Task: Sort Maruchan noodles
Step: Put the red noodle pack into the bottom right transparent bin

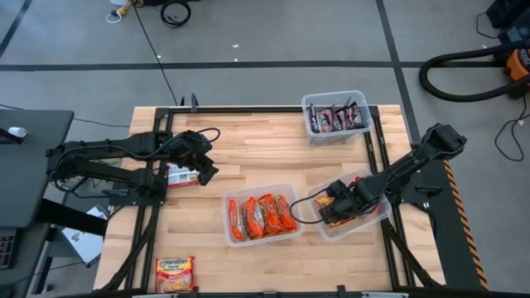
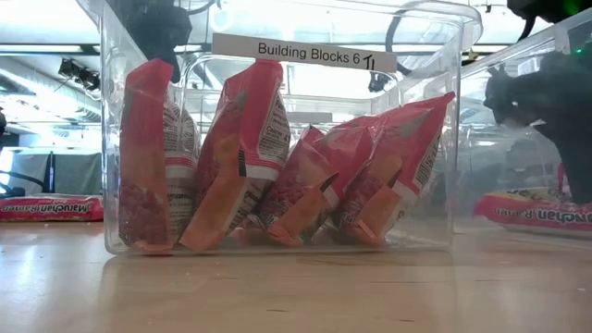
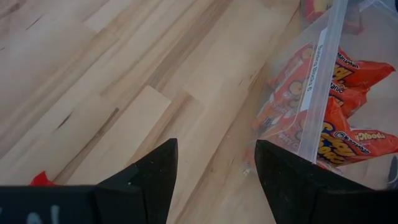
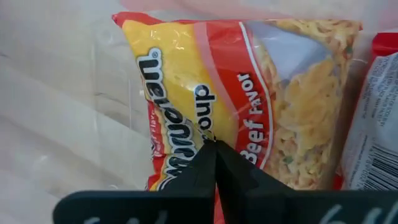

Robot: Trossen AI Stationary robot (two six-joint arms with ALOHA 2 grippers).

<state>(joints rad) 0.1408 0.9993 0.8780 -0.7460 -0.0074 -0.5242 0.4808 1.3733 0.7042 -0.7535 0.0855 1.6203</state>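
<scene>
Right gripper (image 1: 338, 207) sits inside the clear bin at right (image 1: 374, 220), fingers clenched together with nothing between them. Directly in front of the tips lies a yellow-red beef packet (image 4: 249, 99), flat on the bin floor; a 2nd packet edge shows beside it.

Left gripper (image 1: 205, 165) hovers over the left of the table, fingers spread and empty. A red-and-white packet (image 1: 178, 175) lies on the wood just beside and partly under it.

Other packets:
- orange-red group (image 1: 263, 215) stands on edge in the middle bin (image 1: 234, 241), leaning against one another
- dark packets (image 1: 335, 118) stand in the far bin (image 1: 325, 97)
- 1 yellow-red packet (image 1: 175, 274) lies loose at the near left edge of the table

Handling, judged: packets look light, with a slick crinkly film over a brittle noodle block. A hard squeeze could crack the block; a flat face gives the fingers little purchase. Best hold is probably across a short edge or the crimped seam, lifting 1 end first.

Obstructions: bin walls limit the approach angle for the right arm, and the middle and right bins sit close together. The loose near-left packet lies close against the black frame bars at its left and near sides.
</scene>
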